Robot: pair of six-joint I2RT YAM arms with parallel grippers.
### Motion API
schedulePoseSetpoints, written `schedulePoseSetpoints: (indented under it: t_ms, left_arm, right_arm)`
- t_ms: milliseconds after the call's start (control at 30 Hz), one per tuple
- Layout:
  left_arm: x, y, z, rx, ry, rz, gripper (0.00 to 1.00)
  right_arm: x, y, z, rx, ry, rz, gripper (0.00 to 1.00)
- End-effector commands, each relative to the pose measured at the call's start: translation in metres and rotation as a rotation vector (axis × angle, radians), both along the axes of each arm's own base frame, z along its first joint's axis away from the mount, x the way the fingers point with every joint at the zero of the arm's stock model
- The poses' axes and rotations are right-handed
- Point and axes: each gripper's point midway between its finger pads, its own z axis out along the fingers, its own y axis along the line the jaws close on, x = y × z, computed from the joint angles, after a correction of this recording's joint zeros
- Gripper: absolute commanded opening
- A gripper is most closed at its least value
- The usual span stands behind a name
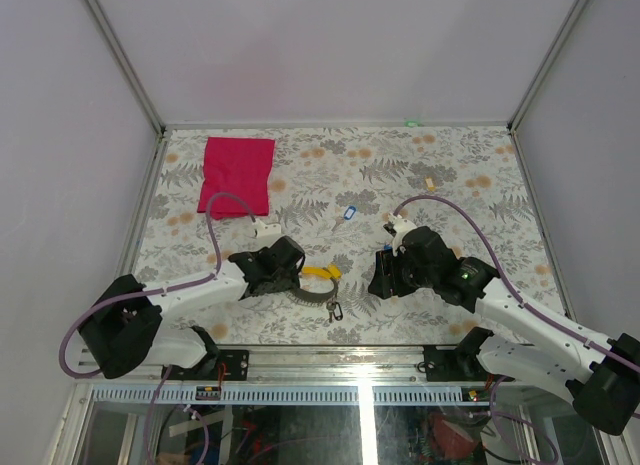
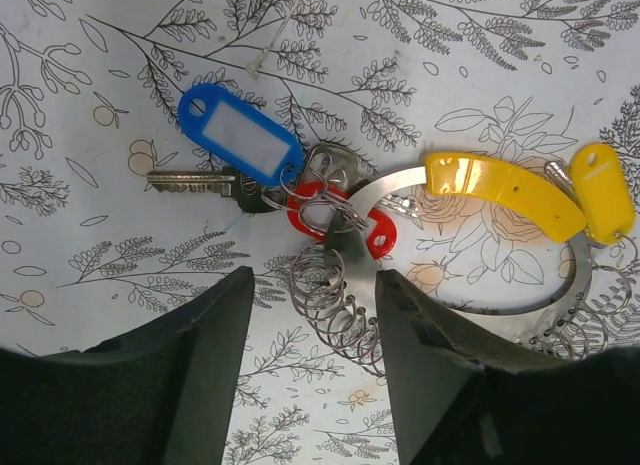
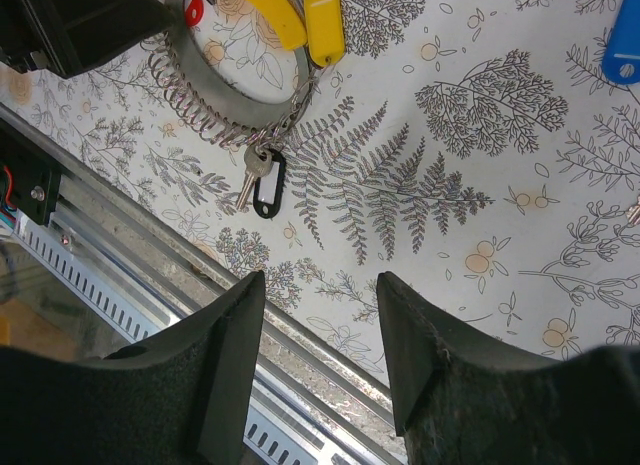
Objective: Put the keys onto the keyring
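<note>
A table (image 1: 470,155) spread with a pale fern-printed cloth is seen inside plain white walls. A red cloth (image 1: 238,175) is laid flat at its far left, and a small tan block (image 1: 430,183) sits toward the far right. The keyring (image 1: 316,287) is found near the front edge, between the two arms. Its grey band is lined with small wire loops, and a curved yellow strip (image 2: 500,185) is carried on it.

In the left wrist view the ring's long axis is laid across the picture, left to right. Its left end sits just ahead of the gap between the fingers. The left gripper (image 2: 315,285) is seen with its jaws parted about that end, and nothing is clamped.

A yellow tag (image 2: 603,190) lies at the ring's right end and a red tag (image 2: 340,217) at its left. Beside the red one a blue-tagged key (image 2: 240,135) is laid. Its blade points to the left of the view, and its tag is slanted from upper left to lower right. A black-tagged key (image 3: 265,190) is hung on the ring's near side, its blade aimed at the table's front edge.

The right gripper (image 3: 320,285) is spread apart and empty above that edge, near the ring but not touching it.
</note>
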Motion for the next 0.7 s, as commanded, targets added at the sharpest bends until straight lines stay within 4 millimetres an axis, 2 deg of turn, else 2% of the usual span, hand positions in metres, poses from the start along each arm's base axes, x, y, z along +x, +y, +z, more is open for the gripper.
schedulePoseSetpoints:
  t_ms: [0, 233, 467, 667]
  left_arm:
    - [0.005, -0.002, 0.004, -0.015, -0.016, 0.012, 0.54]
    - [-0.001, -0.004, -0.004, -0.045, 0.007, 0.022, 0.55]
    - [-0.005, 0.005, -0.010, -0.027, 0.033, 0.070, 0.55]
    - [-0.005, 0.008, -0.007, -0.026, 0.026, 0.082, 0.46]
  right_arm:
    - [0.000, 0.006, 0.008, 0.034, -0.013, 0.020, 0.55]
    - [0.000, 0.007, 0.008, 0.038, -0.011, 0.030, 0.55]
    - [-0.002, 0.005, 0.007, 0.036, -0.011, 0.028, 0.54]
    - [-0.002, 0.005, 0.006, 0.036, -0.012, 0.030, 0.54]
